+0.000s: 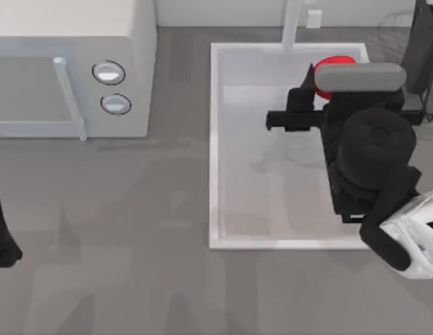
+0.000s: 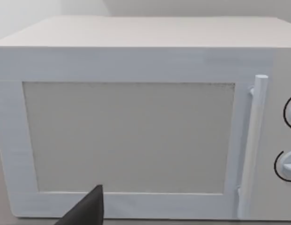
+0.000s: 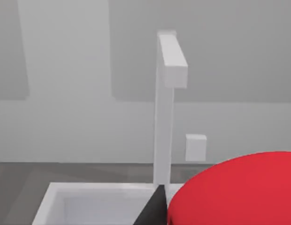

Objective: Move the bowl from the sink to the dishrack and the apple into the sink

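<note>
Right gripper (image 1: 321,80) over the sink (image 1: 215,139) back corner, red apple (image 1: 333,64) at fingers, grasp unclear, left arm parked at table's left edge.

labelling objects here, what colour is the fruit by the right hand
Bright plain red: the apple, seen best in the right wrist view, over the sink.
</note>
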